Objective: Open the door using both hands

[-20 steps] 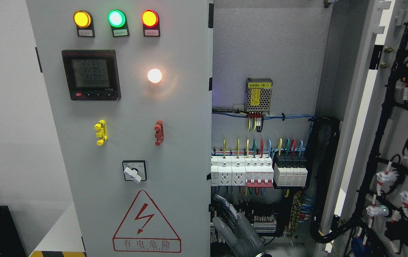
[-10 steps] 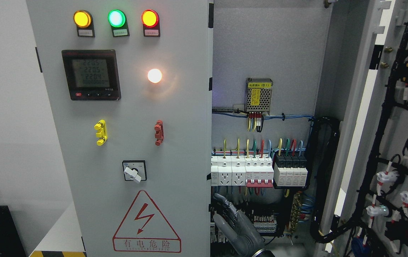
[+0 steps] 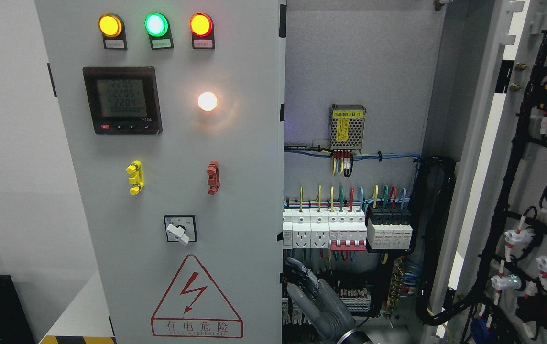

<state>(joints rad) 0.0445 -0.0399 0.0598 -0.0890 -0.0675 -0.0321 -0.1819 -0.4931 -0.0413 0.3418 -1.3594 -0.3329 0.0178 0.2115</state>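
Right, we see the grey cabinet filling most of the head view. Its left door faces us, carrying four lamps, a meter and a rotary switch. The right door stands swung wide at the picture's right edge, its wired inner side showing. Between them we see breakers inside. At the bottom edge the right hand rises in the opening, fingers stretched loose, holding nothing, just beside the left door's right edge; we cannot tell if it touches.
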